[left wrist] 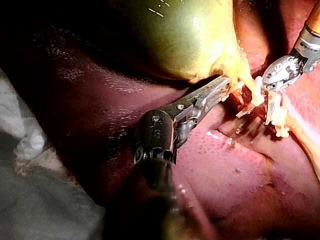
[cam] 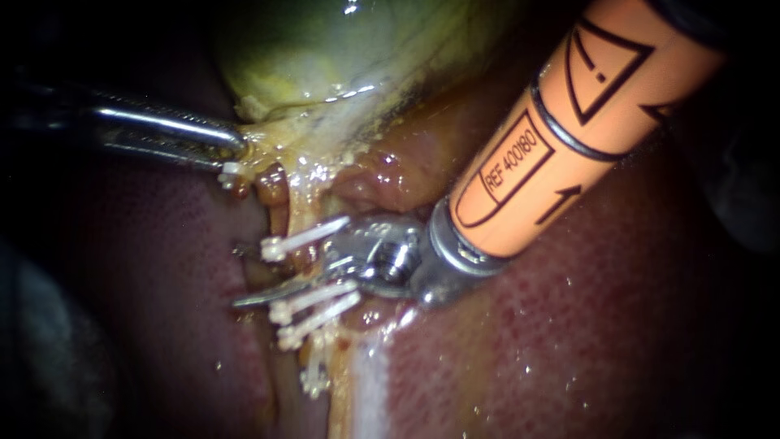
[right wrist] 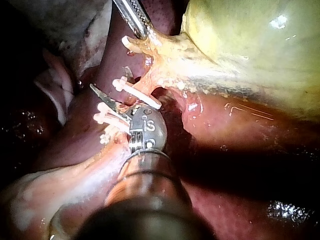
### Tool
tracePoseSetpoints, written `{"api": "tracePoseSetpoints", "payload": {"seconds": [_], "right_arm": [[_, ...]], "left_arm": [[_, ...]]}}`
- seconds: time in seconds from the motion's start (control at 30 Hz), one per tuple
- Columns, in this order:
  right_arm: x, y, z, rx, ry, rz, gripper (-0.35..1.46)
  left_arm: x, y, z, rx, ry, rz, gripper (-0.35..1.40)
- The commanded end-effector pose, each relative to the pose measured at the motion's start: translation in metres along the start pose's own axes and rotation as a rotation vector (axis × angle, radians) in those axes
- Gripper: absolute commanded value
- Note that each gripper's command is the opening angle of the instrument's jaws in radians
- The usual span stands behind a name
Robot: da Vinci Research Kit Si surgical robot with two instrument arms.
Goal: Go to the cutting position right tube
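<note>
Endoscope view: left instrument clamps glistening gallbladder; right instrument gapes at white-clipped tube.

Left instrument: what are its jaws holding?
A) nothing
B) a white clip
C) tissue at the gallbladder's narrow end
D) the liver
C: in the endoscope view the left instrument has its jaws closed on the pale tissue where the gallbladder narrows, above the white clips.
</note>
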Motion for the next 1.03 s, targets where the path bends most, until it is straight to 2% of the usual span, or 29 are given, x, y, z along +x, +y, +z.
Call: {"api": "tracePoseSetpoints", "payload": {"seconds": [0.03,0.27,0.43,0.53,1.03], "right_arm": [[0.0003,-0.0006,-0.0001,0.009,0.001,-0.001,1.37],[0.0026,-0.0042,-0.0007,0.045,0.035,0.010,1.35],[0.0037,-0.0059,-0.0010,0.061,0.051,0.014,1.35],[0.0039,-0.0063,-0.0012,0.065,0.053,0.015,1.35],[0.0037,-0.0060,-0.0012,0.068,0.051,0.012,1.33]], "left_arm": [[0.0000,0.0000,0.0000,0.000,0.000,0.000,-0.35],[0.0000,0.0000,-0.0001,0.000,0.000,0.000,-0.35],[0.0000,0.0000,0.0000,-0.001,0.000,0.000,-0.35],[0.0000,0.0000,0.0000,-0.001,0.000,0.000,-0.35],[0.0000,-0.0001,0.0000,-0.001,0.000,0.000,-0.35]]}}
